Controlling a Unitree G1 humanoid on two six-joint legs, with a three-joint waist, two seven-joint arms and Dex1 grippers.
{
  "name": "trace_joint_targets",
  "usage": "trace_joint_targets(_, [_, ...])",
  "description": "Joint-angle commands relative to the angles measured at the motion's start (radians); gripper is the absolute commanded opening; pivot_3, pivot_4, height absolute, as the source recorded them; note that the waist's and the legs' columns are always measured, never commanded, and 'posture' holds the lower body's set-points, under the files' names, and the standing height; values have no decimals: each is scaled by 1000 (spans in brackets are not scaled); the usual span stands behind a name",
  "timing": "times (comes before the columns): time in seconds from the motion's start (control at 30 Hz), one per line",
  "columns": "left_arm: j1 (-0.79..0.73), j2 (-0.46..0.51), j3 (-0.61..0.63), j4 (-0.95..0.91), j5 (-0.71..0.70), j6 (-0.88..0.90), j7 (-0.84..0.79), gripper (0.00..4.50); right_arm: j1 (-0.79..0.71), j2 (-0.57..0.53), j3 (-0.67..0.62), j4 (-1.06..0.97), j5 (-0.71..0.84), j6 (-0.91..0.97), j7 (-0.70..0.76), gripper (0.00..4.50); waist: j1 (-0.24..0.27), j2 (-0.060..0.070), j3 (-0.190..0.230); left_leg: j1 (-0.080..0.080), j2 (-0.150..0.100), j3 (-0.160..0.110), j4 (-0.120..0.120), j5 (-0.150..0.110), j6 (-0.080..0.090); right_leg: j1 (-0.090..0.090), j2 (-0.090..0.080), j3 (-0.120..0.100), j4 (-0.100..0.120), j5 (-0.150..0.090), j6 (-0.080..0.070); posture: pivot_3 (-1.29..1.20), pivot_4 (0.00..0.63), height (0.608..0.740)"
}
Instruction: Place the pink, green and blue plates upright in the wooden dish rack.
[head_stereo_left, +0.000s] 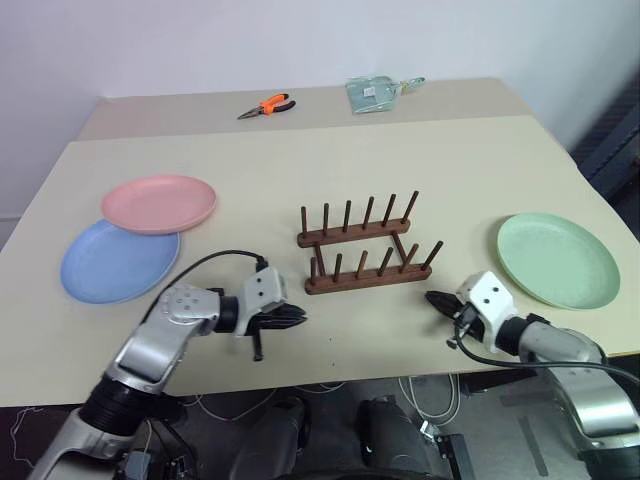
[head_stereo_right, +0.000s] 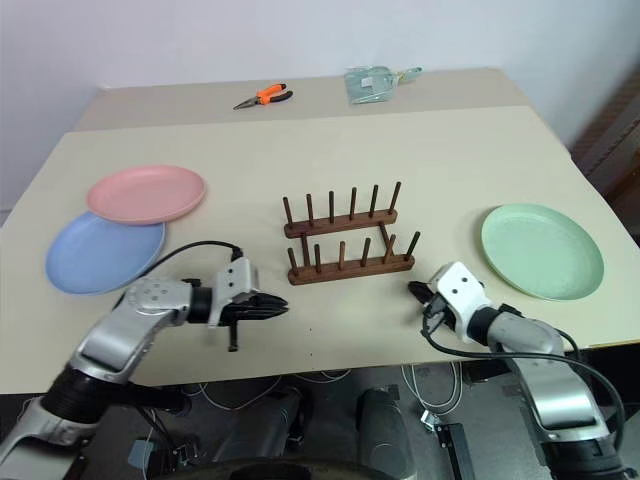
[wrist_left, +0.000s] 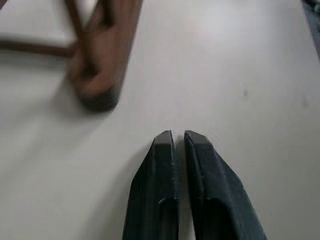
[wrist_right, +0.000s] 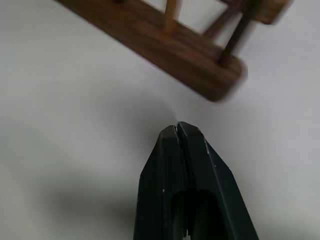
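A beige table (head_stereo_left: 480, 170) stands against a pale wall, with a second tabletop butted behind it. The rack (head_stereo_left: 366, 248) sits near the middle of the table, its two dark bars parallel and its thin pegs upright, with nothing slotted between them. Off to the robot's left the pink plate (head_stereo_left: 159, 203) lies flat, its near edge overlapping the blue plate (head_stereo_left: 118, 260), which lies flat just in front of it. The green plate (head_stereo_left: 558, 258) lies flat on the robot's right, well apart from the rack and close to the table's right edge. On the far tabletop are orange-handled pliers (head_stereo_left: 266, 106) and a translucent teal dustpan. The left gripper (head_stereo_left: 296, 317) hangs low over the table in front of the rack's left end, pointing right, its two black fingers (wrist_left: 165, 170) pressed together on nothing. The right gripper (head_stereo_left: 436, 299) hangs low near the rack's right end, between rack and green plate, pointing toward the rack, its fingers (wrist_right: 172, 165) likewise pressed together and empty. Neither gripper touches the rack or a plate.
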Motion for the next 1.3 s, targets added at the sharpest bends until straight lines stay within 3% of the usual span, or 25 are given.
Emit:
trace_joint_targets(0.03, [-36, -95, -44, 76, 95, -25, 164, 209, -87, 49, 82, 20, -91, 16, -84, 0, 1, 0, 0, 0, 0, 0, 1, 0, 0, 1, 0, 0, 0, 0, 0, 0, 150, 719])
trace_joint_targets(0.17, [-104, -183, -31, 235, 171, -55, 322, 209, -204, 112, 106, 125, -177, 22, -205, 0, 1, 0, 0, 0, 0, 0, 4, 0, 0, 2, 1, -1, 1, 0, 0, 0, 150, 719])
trace_joint_targets(0.37, [-191, -243, -18, 398, 185, -121, 405, 209, -337, 164, 109, 266, -217, -6, -271, 0, -1, 0, -1, 0, 0, -1, 5, 0, 0, 2, 2, -2, 1, 1, 2, 0, 150, 719])
trace_joint_targets(0.7, [-203, -252, 12, 449, 185, -135, 481, 209, -337, 164, 101, 266, -204, -22, -244, 0, -4, 0, -1, 0, 0, -1, 5, 1, 1, 1, 3, -2, 2, 2, 3, 0, 150, 719])
trace_joint_targets(0.8, [-175, -236, -2, 391, 181, -133, 457, 130, -320, 164, 87, 226, -173, -7, -220, 793, -7, 0, -1, 0, 0, -1, 5, 1, 1, 1, 3, -1, 2, 2, 3, 0, 150, 719])
trace_joint_targets(0.87, [-147, -217, 5, 334, 168, -112, 442, 130, -306, 156, 80, 182, -142, 2, -185, 1760, -10, 0, -1, 0, 0, -1, 4, 1, 1, 1, 3, -1, 2, 2, 3, 0, 150, 719])
trace_joint_targets(0.97, [-83, -188, 133, 174, 25, -29, 399, 1033, -276, 125, 90, 97, -110, 13, -116, 3284, -18, 0, -1, 0, 0, -1, 3, 0, 1, -1, 3, -1, 2, 2, 3, 0, 150, 719])
trace_joint_targets(1.03, [-78, -185, 248, 103, -44, 0, 431, 1992, -262, 113, 97, 60, -100, 26, -89, 4289, -22, 1, 0, 0, 1, -1, 2, 0, 1, -1, 3, -1, 2, 2, 3, 0, 150, 719])
trace_joint_targets(1.07, [-90, -185, 302, 84, -62, 12, 465, 2401, -257, 109, 102, 47, -96, 34, -79, 4500, -22, 0, 1, 0, 1, -1, 2, 0, 1, -2, 3, -1, 2, 2, 3, 0, 150, 719])
trace_joint_targets(1.17, [-176, -186, 453, 83, -82, 39, 606, 3966, -250, 107, 124, 33, -93, 38, -54, 4500, -19, -1, 1, -1, 1, -2, 4, -1, -1, -1, 3, -2, 2, 2, 3, 0, 150, 719])
trace_joint_targets(1.3, [-299, -158, 566, 107, -24, 108, 800, 3966, -268, 115, 156, 53, -105, 27, -41, 4500, -7, -2, 1, -1, 1, -2, 4, -1, -2, 0, 3, -3, 1, 2, 3, 0, 150, 719])
